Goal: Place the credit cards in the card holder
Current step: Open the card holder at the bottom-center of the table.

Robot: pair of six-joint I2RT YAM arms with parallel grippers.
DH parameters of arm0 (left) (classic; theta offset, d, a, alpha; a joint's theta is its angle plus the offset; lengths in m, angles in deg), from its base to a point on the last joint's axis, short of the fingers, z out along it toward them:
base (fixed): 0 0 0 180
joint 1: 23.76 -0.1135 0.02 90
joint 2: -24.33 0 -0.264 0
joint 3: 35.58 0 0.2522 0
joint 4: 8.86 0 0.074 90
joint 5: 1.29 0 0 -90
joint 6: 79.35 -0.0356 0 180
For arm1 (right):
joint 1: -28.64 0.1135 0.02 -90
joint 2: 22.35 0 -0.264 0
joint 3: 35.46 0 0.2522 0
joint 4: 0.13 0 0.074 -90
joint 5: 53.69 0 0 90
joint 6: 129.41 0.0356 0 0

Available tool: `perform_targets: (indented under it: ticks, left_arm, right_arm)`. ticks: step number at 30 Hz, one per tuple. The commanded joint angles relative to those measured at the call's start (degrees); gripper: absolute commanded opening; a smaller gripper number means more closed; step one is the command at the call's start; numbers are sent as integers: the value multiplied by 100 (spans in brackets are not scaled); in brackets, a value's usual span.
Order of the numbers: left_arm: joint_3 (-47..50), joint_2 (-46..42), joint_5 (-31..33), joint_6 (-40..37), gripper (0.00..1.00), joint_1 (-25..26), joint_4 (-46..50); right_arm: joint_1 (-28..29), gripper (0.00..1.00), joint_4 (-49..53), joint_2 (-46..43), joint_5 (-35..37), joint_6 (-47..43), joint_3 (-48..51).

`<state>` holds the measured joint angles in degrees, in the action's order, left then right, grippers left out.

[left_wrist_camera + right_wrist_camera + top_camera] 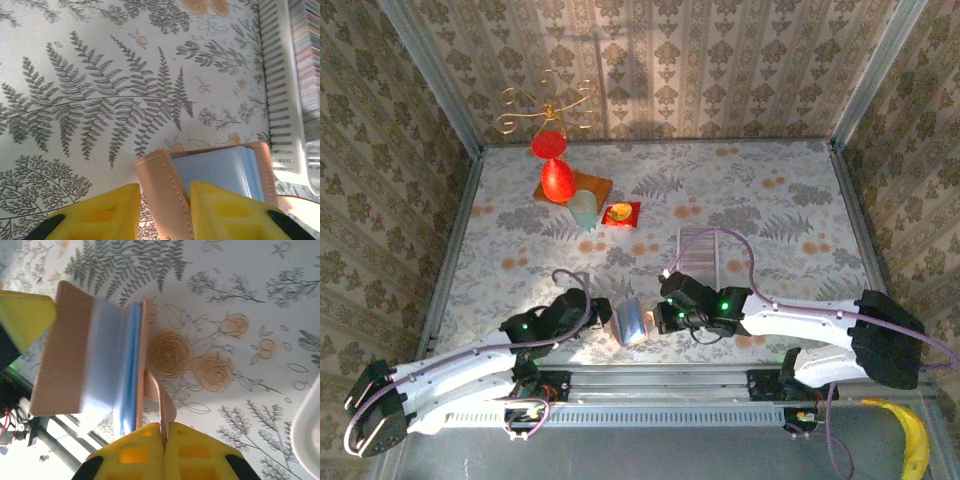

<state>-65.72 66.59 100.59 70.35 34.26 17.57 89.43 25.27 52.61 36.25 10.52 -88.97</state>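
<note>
The tan card holder point(632, 322) stands open on edge near the table's front, between both grippers. My left gripper point(605, 320) is open, its yellow fingers straddling one tan cover point(160, 185). The cover leans on the right finger, and a sliver of table shows by the left finger. A pale blue face point(220, 170) lies inside the holder; I cannot tell whether it is a credit card or lining. My right gripper point(164, 426) is shut on a thin tan flap point(161, 395) of the holder point(65, 350), whose pale blue inner leaves point(107, 360) fan open beside it.
A white slotted basket of cards lies just beyond the holder; its toothed edge point(280, 100) is close on the right. A red vase point(556, 180), a pale cup point(582, 210) and a red square point(622, 213) stand at the back left. A banana point(912, 440) lies off the table's front right.
</note>
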Motion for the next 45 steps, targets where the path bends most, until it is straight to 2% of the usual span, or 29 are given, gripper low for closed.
perform_targets:
  ticks: [1,4,9,11,13,14,15,19,24,26,32,37,41,45]
  left_arm:
    - [196,-86,-127,15,23,-56,238]
    - [223,-108,-192,-15,19,-77,277]
    - [301,-70,-284,-65,7,-88,178]
    - [336,-39,-291,-82,6,-106,138]
    - [346,-10,-344,-163,4,-139,80]
    - [346,9,-357,-197,4,-154,75]
    - [338,25,-386,-249,3,-174,67]
    - [337,75,-544,-497,2,-284,-30]
    - [294,198,-691,-746,2,-446,-163]
    - [285,265,-760,-797,2,-500,-215]
    - [276,322,-817,-876,2,-598,-317]
    - [271,318,-854,-877,3,-658,-273]
    - [278,282,-839,-869,4,-684,-260]
    - [273,272,-854,-873,5,-701,-274]
  right_arm:
    - [20,0,347,-181,442,292,122]
    - [16,0,347,-212,497,383,175]
    - [11,0,385,-166,491,446,203]
    - [11,1,417,-168,496,454,213]
    - [11,11,406,-206,490,451,235]
    - [11,22,399,-255,489,428,242]
    - [11,28,427,-322,482,385,223]
    - [28,46,698,-711,522,143,136]
    - [100,50,1058,-1279,541,-125,-25]
    - [192,49,1054,-1390,468,-232,-128]
    - [600,34,920,-807,359,-508,-667]
    - [809,23,660,180,139,-601,-1287]
    - [802,10,966,1227,120,-543,-1818]
    - [781,6,832,2013,-19,-460,-1981]
